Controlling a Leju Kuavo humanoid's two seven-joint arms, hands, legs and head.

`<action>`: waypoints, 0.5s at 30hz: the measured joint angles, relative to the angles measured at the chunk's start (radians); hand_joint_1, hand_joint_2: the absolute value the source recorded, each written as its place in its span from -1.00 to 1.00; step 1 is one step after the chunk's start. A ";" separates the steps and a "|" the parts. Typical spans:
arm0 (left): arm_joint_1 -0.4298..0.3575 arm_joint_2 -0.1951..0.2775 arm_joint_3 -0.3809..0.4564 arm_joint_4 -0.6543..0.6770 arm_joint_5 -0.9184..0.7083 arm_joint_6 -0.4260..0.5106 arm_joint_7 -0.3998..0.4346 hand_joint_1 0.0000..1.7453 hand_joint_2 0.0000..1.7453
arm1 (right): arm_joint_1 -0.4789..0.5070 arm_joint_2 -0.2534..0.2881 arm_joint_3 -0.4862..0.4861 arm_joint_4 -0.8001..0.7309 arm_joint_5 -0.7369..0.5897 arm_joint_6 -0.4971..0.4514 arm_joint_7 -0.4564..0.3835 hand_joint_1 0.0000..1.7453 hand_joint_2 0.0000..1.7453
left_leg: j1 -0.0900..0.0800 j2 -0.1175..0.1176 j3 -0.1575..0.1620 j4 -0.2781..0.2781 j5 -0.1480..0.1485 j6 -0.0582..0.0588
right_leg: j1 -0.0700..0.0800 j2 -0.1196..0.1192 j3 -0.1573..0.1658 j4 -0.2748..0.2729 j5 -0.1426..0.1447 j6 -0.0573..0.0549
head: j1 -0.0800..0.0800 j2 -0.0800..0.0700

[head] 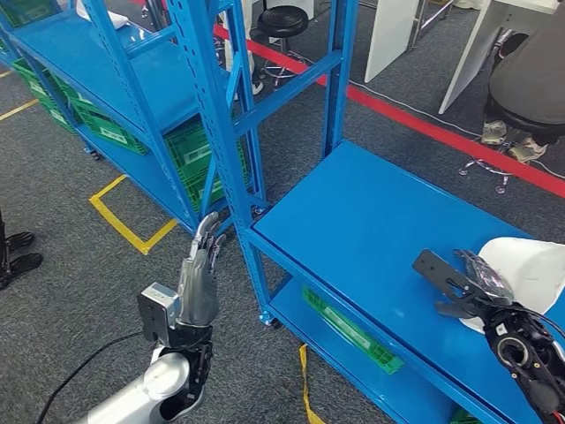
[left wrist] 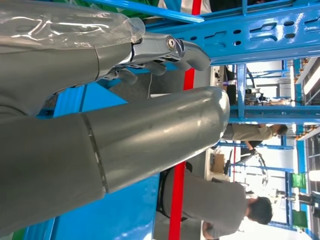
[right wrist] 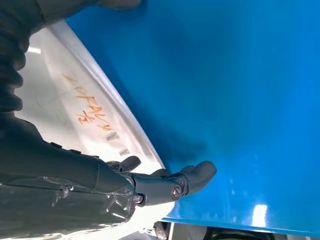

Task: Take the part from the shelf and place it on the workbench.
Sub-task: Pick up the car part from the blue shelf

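Left hand [head: 199, 281] raised beside blue metal shelf [head: 373, 221] upright, fingers straight and close together, holding nothing. Right hand [head: 466, 284] reaching over shelf deck, fingers extended on white curved plastic part [head: 533, 269]; grip unclear. Part cut off at frame edge.

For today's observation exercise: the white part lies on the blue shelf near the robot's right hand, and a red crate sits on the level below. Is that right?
One slip: the crate below is green, not red, as the head view shows. The white part does lie on the blue shelf by the right hand.
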 joint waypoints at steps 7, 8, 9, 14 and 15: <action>0.000 0.000 0.000 0.000 0.000 -0.001 -0.001 -1.00 -1.00 | 0.001 0.000 0.001 -0.005 0.005 0.025 -0.005 1.00 1.00 | 0.000 0.000 0.000 0.000 0.000 0.000 | 0.000 0.000 0.000 0.000 0.000 0.000 | 0.000 0.000; 0.000 0.000 0.000 0.000 0.000 -0.001 -0.001 -1.00 -1.00 | 0.000 0.000 0.001 -0.006 0.005 0.028 -0.007 1.00 1.00 | 0.000 0.000 0.000 0.000 0.000 0.000 | 0.000 0.000 0.000 0.000 0.000 0.000 | 0.000 0.000; 0.000 0.000 0.000 0.000 -0.001 -0.001 -0.002 -1.00 -1.00 | -0.001 0.000 0.001 -0.006 0.005 0.028 -0.009 1.00 1.00 | 0.000 0.000 0.000 0.000 0.000 0.000 | 0.000 0.000 0.000 0.000 0.000 0.000 | 0.000 0.000; 0.000 0.000 0.000 0.000 -0.003 0.000 -0.003 -1.00 -1.00 | -0.004 0.000 0.001 -0.007 0.001 0.025 -0.022 1.00 1.00 | 0.000 0.000 0.000 0.000 0.000 0.000 | 0.000 0.000 0.000 0.000 0.000 0.000 | 0.000 0.000; 0.000 0.000 0.000 0.000 -0.004 0.001 -0.003 -1.00 -1.00 | -0.004 0.000 0.002 -0.007 0.000 0.024 -0.024 1.00 1.00 | 0.000 0.000 0.000 0.000 0.000 0.000 | 0.000 0.000 0.000 0.000 0.000 0.000 | 0.000 0.000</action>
